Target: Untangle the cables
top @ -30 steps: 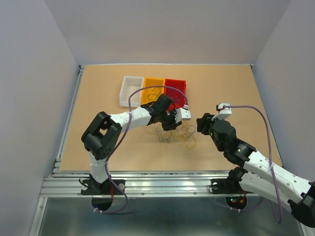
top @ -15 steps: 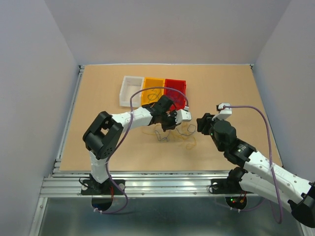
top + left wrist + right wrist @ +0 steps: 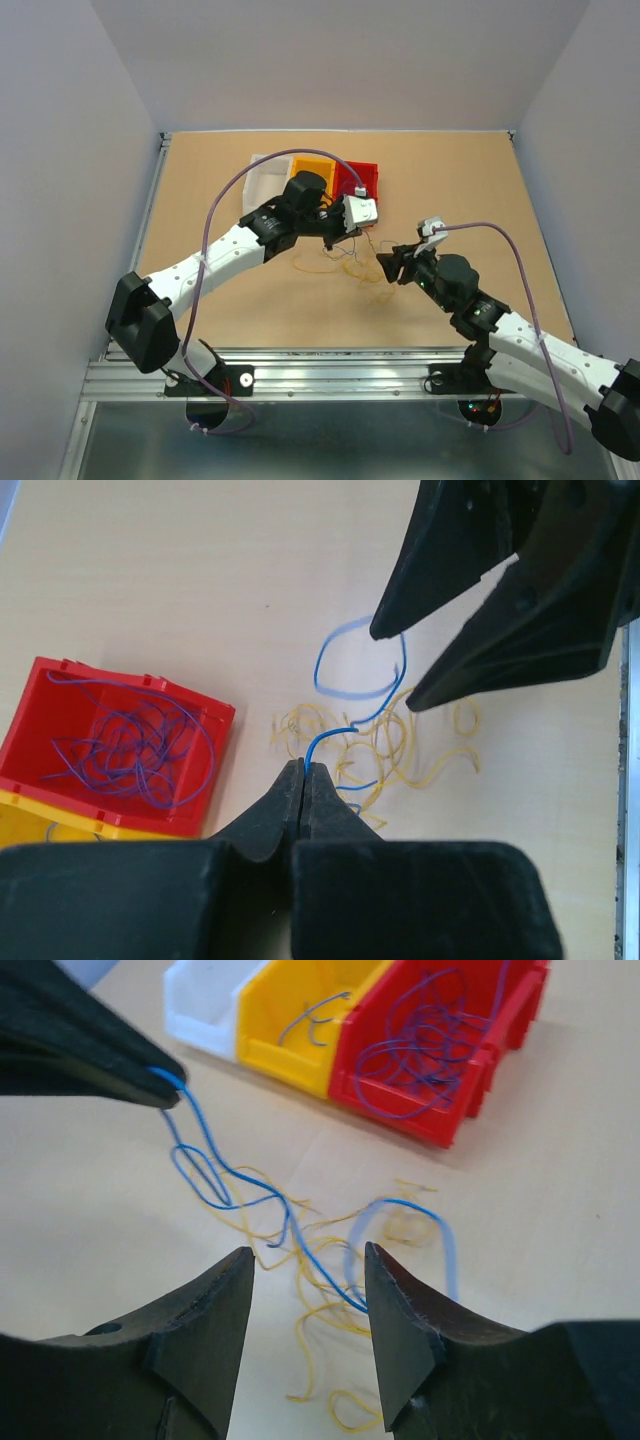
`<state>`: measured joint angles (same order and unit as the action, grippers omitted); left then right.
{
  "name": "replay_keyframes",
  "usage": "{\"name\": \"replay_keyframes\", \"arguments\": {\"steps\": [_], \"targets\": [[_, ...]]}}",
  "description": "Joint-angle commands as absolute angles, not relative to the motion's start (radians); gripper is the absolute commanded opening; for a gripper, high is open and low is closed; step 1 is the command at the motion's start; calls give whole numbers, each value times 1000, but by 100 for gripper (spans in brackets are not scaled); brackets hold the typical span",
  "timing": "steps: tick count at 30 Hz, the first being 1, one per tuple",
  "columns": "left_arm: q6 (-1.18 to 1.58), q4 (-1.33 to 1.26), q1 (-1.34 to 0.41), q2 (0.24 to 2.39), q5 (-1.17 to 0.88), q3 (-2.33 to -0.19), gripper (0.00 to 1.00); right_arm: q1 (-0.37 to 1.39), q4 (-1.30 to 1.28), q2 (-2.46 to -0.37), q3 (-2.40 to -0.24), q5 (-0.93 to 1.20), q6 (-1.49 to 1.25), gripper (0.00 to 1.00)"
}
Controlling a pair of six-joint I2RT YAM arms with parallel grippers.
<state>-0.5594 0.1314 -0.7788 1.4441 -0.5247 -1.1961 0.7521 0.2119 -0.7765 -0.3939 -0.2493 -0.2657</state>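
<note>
A loose tangle of thin yellow cables lies on the tan table, with a blue cable running through it. My left gripper is shut on one end of the blue cable and holds it up above the tangle; it also shows in the top view. In the right wrist view the blue cable runs from the left fingertips down into the yellow strands. My right gripper is open and empty, its jaws well above the tangle, near the blue cable.
Three small bins stand behind the tangle: a red bin full of blue-purple wires, a yellow bin with a few strands, and a white bin. The table's raised rim runs along the left.
My left arm has stretched out and lifted toward the bins, pulling the blue cable up out of the tangle. My right gripper has moved left and nearer, over the tangle.
</note>
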Motion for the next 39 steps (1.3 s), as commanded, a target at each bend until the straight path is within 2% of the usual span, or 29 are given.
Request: {"name": "replay_keyframes", "arguments": {"steps": [1,7,11,18,26,30,32,36,39], "targets": [[-522,127,-782,1407,-552,-1177,0,750,429,-795,-374,-41,-163,54],[-492,121,-782,1329,-514,-1187,0,750,478,-897,-394,-15,-127,59],[-460,121,-782,1276,-522,-1221,0,750,558,-972,-399,66,-97,69],[-410,155,-782,1253,-500,-1353,0,750,686,-1075,-416,176,-89,71],[-356,216,-782,1290,-483,-1557,0,750,761,-1236,-474,195,-75,72],[-328,227,-782,1299,-445,-1656,0,750,790,-1337,-518,192,-81,55],[-322,227,-782,1305,-391,-1689,0,750,788,-1362,-540,184,-84,51],[-310,216,-782,1305,-176,-1782,0,750,788,-1387,-551,166,-87,26],[-301,177,-782,1295,37,-1810,0,750,772,-1376,-546,128,-101,21]]}}
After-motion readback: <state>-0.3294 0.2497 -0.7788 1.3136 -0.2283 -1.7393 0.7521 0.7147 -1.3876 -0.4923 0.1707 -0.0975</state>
